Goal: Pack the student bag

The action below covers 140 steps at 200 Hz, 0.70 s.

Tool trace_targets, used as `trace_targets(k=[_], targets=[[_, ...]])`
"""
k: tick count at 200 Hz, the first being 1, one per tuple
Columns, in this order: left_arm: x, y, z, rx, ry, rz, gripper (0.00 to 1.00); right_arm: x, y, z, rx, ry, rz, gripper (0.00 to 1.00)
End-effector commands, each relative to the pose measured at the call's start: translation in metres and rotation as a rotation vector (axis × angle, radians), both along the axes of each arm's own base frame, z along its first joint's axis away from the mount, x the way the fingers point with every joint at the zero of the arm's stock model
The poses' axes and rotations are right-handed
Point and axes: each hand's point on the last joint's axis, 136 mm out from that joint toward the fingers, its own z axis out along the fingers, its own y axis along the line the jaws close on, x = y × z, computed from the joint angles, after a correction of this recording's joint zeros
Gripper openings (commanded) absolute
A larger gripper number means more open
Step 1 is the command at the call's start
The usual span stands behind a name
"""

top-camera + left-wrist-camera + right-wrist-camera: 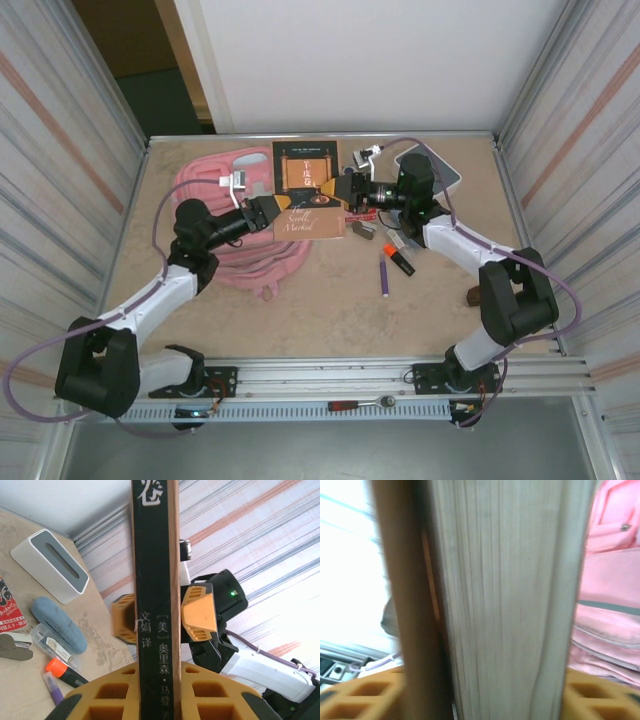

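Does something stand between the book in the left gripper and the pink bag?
No loose item lies between them: the book is right beside the student bag. Only the left gripper and its own arm reach across the bag.

Top view looks down over the table [330,300]; both wrist views face one book [152,580] closely from opposite edges.

The table [330,310] has a beige, mottled top. The pink student bag [200,185] lies at its upper left, straps coiled toward the middle. A white-and-grey box [448,172] sits at upper right. Below that box lie a red booklet [10,610], a stapler [14,645], a blue case [59,625], an orange-capped marker [400,260] and a purple pen [385,275]. A small brown item [473,295] rests by the right edge.
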Motion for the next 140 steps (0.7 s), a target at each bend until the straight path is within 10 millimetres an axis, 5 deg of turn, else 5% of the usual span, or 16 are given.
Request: trace_targets(k=[1,30,55,79,107,140], targets=[[0.007,0.001,0.023,-0.024,-0.070,0.014,0.00,-0.006,0.004,0.029,0.066,-0.049,0.037,0.33],[0.019,0.001,0.004,0.038,-0.030,0.033,0.09,0.009,-0.011,0.012,0.013,-0.005,-0.048,0.11],[0.029,0.010,-0.024,0.254,-0.016,0.090,0.40,0.023,-0.039,-0.004,-0.100,0.015,-0.156,0.02],[0.044,0.057,-0.073,0.736,0.005,0.287,0.64,0.034,-0.073,-0.023,-0.266,0.035,-0.270,0.00],[0.054,0.105,-0.102,1.145,-0.028,0.363,0.76,0.036,-0.091,-0.040,-0.360,0.058,-0.320,0.00],[0.049,0.079,-0.123,1.395,-0.231,0.111,0.80,0.039,-0.093,-0.059,-0.390,0.106,-0.317,0.00]])
